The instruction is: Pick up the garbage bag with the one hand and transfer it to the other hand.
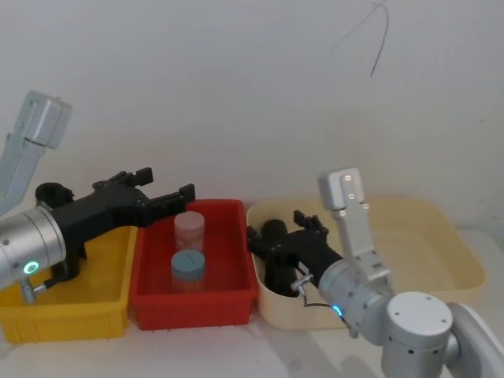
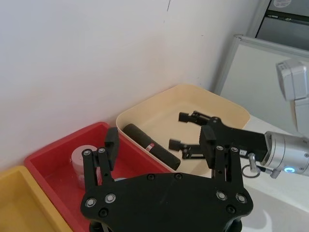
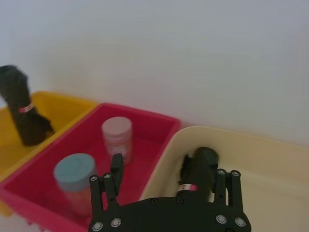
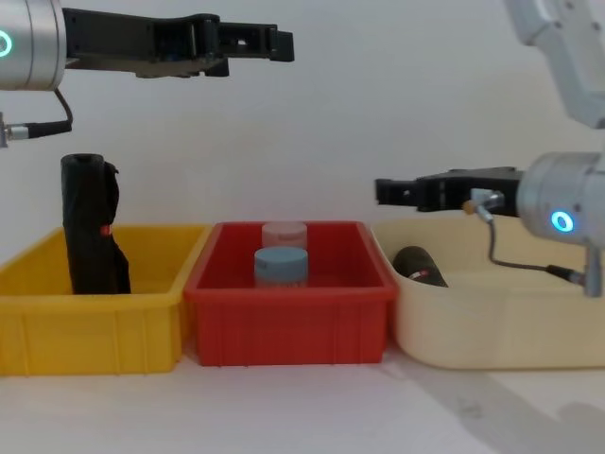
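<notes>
Garbage bag (image 2: 150,146) in cream tub (image 4: 473,326), right gripper (image 2: 177,129) spread above it, not touching, left gripper (image 1: 167,183) spread over red bin (image 4: 284,326).

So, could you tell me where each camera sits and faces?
Head: high, looking down on the red bin; left pincer and right pincer show.
Chest: low, side-on to the red bin; both pincers show.
Left wrist: behind the left pincer, facing the bag and right pincer.
Right wrist: behind the right pincer, above the bag.
Both wrist views share the bag.
</notes>
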